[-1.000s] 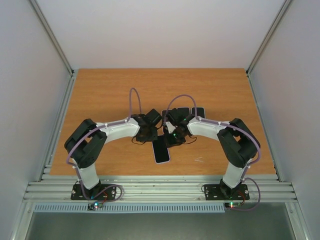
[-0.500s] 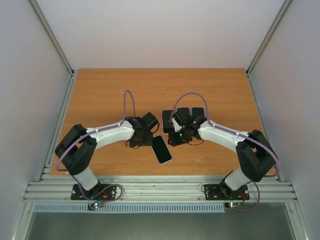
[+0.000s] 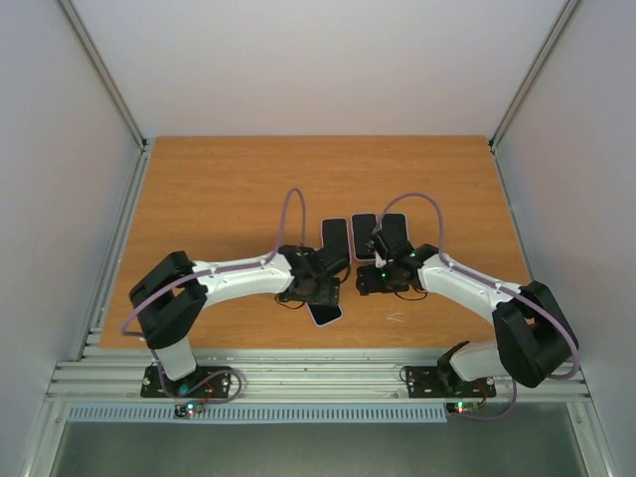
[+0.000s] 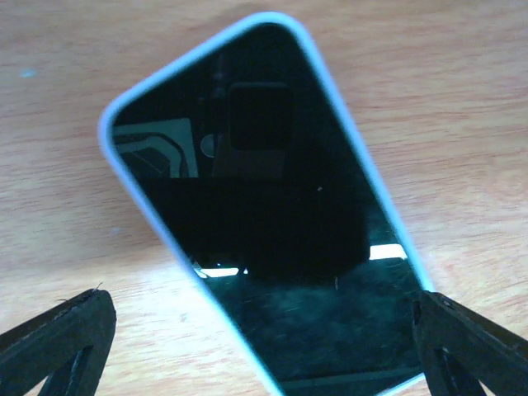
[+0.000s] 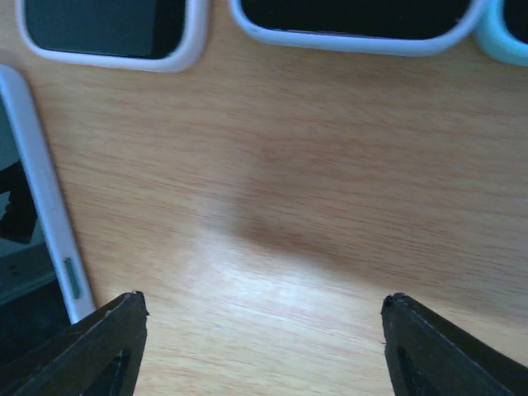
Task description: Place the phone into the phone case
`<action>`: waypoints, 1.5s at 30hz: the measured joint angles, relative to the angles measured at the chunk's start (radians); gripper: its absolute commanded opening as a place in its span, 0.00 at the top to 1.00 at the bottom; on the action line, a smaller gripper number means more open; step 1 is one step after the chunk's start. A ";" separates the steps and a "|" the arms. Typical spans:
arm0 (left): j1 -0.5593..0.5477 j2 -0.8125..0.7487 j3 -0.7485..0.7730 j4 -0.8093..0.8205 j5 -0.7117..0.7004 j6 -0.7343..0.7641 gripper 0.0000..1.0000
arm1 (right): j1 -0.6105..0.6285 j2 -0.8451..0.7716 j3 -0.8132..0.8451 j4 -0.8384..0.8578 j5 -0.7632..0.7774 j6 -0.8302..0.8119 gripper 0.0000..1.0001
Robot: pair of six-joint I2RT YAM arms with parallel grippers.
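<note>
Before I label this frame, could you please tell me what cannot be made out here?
Phone: lower end cut off by the left wrist view's bottom edge; in the top view the left gripper covers part.
Phone cases: cut by the right wrist view's top edge; too small in the top view.

The phone (image 3: 326,312) lies flat on the worktop (image 3: 219,189). Behind it, side by side in a row, lie the left case (image 3: 335,237), the middle case (image 3: 364,228) and the right case (image 3: 395,227). The left tool (image 3: 320,281) hangs over the phone; the right tool (image 3: 370,280) sits just right of it.
</note>
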 measured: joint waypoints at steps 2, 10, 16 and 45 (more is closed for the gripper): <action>-0.026 0.042 0.037 -0.002 -0.018 -0.004 0.01 | -0.018 -0.019 -0.021 0.002 0.009 0.013 0.10; -0.068 0.210 0.204 -0.065 -0.100 0.001 0.01 | -0.077 -0.073 -0.084 0.022 0.024 0.041 0.03; -0.071 0.267 0.241 -0.121 -0.142 0.018 0.01 | -0.124 -0.097 -0.105 0.028 0.014 0.047 0.02; 0.072 0.058 -0.058 -0.026 0.049 0.082 0.22 | -0.130 -0.084 -0.105 0.056 -0.045 0.044 0.01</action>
